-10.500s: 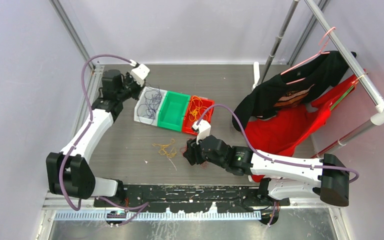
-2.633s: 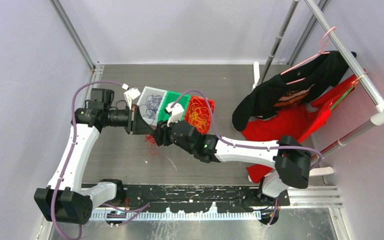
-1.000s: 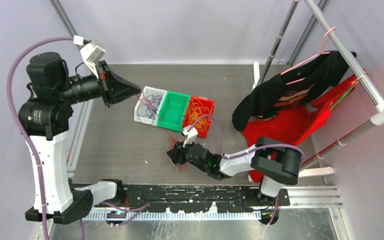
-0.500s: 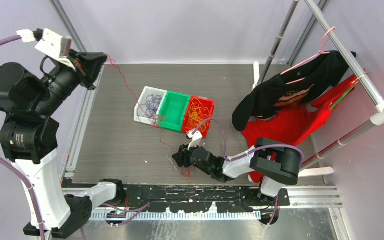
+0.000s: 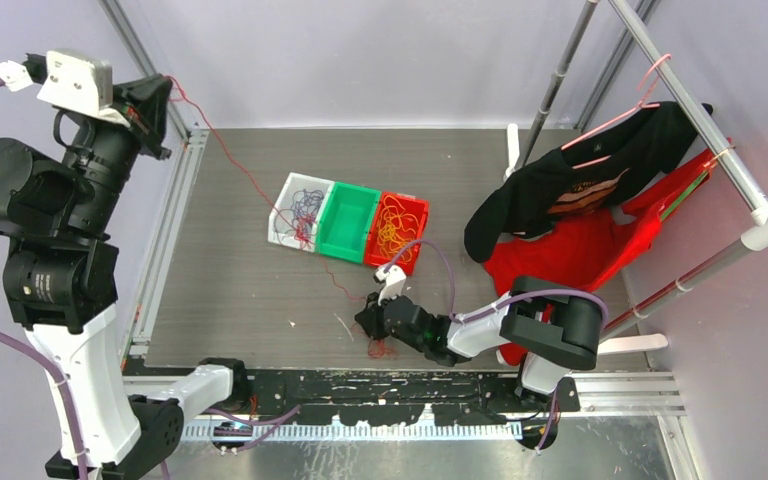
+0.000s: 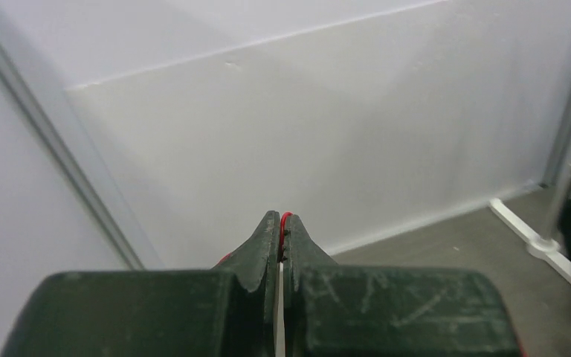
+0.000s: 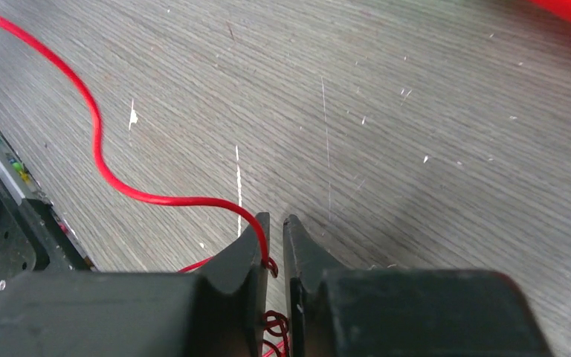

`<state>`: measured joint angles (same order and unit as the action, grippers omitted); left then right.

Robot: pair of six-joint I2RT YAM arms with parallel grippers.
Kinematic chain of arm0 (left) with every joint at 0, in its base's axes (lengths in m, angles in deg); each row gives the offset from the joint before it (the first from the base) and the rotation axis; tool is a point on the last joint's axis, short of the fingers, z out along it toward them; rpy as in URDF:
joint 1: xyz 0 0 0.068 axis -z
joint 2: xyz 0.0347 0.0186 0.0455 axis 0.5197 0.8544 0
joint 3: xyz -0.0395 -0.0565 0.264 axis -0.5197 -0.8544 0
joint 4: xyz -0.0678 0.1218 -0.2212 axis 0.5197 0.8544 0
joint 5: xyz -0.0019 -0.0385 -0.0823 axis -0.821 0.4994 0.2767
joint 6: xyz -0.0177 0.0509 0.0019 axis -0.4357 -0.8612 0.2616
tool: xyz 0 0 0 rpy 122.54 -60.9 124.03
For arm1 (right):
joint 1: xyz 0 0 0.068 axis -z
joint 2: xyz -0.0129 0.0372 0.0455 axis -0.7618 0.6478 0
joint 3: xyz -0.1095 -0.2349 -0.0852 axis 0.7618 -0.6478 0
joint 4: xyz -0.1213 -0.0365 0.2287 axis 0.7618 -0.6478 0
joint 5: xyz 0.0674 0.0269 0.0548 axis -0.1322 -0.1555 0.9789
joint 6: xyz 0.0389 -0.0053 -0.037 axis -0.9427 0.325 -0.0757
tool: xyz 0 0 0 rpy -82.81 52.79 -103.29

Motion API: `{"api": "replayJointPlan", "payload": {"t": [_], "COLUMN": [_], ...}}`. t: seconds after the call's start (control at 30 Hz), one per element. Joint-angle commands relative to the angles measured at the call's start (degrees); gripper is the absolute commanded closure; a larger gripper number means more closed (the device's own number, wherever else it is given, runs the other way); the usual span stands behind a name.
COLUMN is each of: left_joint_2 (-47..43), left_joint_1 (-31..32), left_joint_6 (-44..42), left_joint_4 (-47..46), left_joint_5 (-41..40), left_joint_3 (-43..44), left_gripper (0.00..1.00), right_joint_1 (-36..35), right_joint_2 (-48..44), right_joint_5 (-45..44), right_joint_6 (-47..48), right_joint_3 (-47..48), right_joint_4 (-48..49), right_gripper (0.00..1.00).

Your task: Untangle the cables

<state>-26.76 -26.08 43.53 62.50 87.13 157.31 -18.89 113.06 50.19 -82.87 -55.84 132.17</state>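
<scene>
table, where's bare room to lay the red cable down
Bare table behind the bins, and near-left between the left rail and the red cable. Crowded: around the right fingers and by the clothes at right.

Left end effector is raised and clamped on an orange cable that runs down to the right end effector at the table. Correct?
No: that cable is red, not orange. The left wrist view shows red in the clamped left end effector, and the top view shows the red cable running down to the right end effector at the table.
</scene>
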Motion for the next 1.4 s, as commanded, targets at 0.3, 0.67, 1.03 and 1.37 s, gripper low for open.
{"api": "replayJointPlan", "payload": {"t": [0.3,0.67,1.03,1.37], "left_joint_2": [4.2,6.2,1.6,-4.0], "left_joint_1": [0.0,0.0,0.0,0.0], "left_joint_6": [-15.1,-23.0,-11.2,-8.7], "left_joint_4": [-25.2,-31.5,-10.5,0.7], "left_joint_5": [-16.0,-14.1,8.7,21.9], "left_joint_3": [3.1,6.7,2.6,-10.9], "left_gripper": [1.00,1.00,1.00,1.00], "right_joint_1": [0.0,0.0,0.0,0.7], "right_joint_2": [-3.0,-4.2,-10.2,-16.7], "right_joint_5": [-1.9,-2.9,-0.6,3.4], "right_joint_6": [-2.6,-3.1,0.3,10.6], "right_joint_3": [-1.4,-2.6,1.0,16.4], "right_joint_4": [-5.3,-12.2,-12.8,-25.7], "right_gripper": [0.95,0.95,0.61,0.33]}}
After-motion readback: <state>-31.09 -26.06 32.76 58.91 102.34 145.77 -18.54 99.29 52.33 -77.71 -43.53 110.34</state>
